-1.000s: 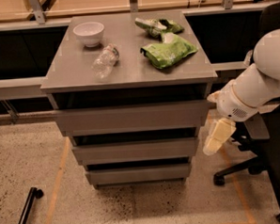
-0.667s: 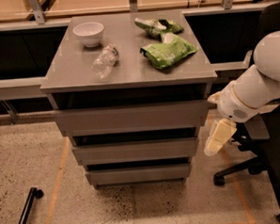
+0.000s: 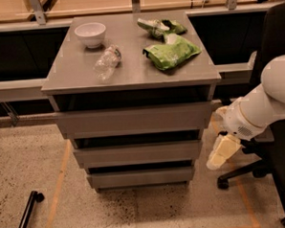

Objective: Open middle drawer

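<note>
The middle drawer (image 3: 137, 153) sat shut in the grey cabinet, between the top drawer (image 3: 133, 119) and the bottom drawer (image 3: 140, 177), its flat front just under a dark gap. It had no handle, so the likeliest hold was the upper edge of the front, reached through that gap. A pinch on the smooth face would probably slip. It looked stiff and sturdy rather than fragile, and probably light to pull unless loaded, which could not be seen from outside. The gripper (image 3: 223, 151) hung to the right of the cabinet, about level with the middle drawer and clear of its right end, touching nothing. Whether it was open or closed could not be told. Compared with a second earlier, the arm and gripper had dropped a little, moving from beside the gap under the top drawer towards the middle drawer's height, while all three drawers had not moved. On the cabinet top, the bowl (image 3: 90, 33), the bottle (image 3: 106, 62) and the green bags (image 3: 170, 52) lay as before. A chair (image 3: 280, 176) stood behind the arm.
</note>
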{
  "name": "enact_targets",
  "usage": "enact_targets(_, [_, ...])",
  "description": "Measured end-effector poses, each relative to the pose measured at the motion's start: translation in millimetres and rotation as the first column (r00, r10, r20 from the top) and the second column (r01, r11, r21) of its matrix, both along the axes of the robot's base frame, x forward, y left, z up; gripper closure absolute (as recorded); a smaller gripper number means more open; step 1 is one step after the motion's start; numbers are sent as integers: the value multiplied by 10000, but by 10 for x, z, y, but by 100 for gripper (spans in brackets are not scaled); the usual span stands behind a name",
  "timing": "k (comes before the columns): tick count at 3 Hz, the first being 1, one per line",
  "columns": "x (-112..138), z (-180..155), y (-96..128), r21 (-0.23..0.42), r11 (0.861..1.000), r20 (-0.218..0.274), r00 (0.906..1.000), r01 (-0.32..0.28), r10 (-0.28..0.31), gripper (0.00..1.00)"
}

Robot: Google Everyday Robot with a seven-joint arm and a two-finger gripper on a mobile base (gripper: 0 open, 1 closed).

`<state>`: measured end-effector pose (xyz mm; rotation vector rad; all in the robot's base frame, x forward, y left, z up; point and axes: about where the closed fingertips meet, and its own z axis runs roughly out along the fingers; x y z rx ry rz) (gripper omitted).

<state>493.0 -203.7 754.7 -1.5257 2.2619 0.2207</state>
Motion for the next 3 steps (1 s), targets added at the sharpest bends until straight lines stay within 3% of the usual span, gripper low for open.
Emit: enact_targets(3, [276,-681,102,258,9996,-653,9978,-108,125,0])
